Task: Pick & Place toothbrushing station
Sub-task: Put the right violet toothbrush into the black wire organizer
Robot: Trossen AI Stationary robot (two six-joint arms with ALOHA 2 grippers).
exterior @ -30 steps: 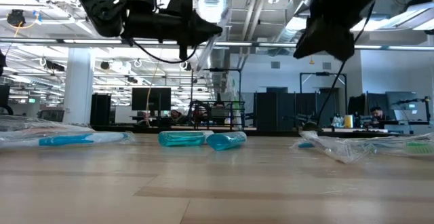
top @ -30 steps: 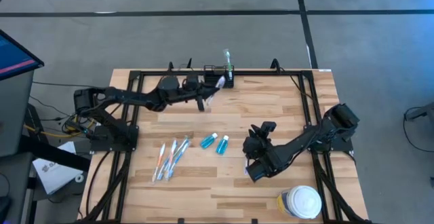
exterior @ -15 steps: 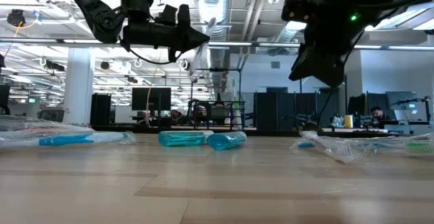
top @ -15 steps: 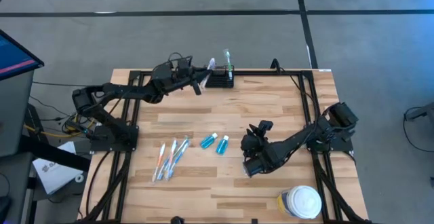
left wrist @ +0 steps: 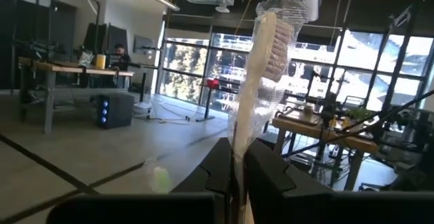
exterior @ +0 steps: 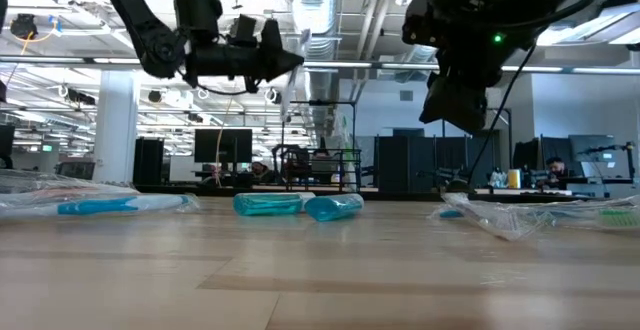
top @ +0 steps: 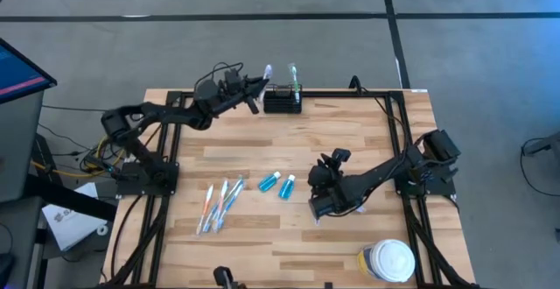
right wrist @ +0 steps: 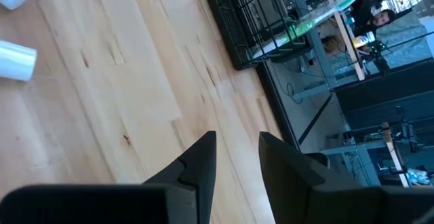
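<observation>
Standing at the table's (top: pixel 350 140) far edge, near its middle, the toothbrushing station (top: pixel 283 102) is flanked by the left gripper (top: pixel 259 86), pinching a wrapped toothbrush (left wrist: pixel 261 75) upright just leftward; the right gripper (top: pixel 322 159), slightly parted and empty, is well apart.

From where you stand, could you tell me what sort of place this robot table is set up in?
It looks like an open-plan robotics lab or workshop. The low view shows exposed ceiling ducts and dark monitors on desks behind the wooden table; the left wrist view shows more workbenches and large windows.
</observation>
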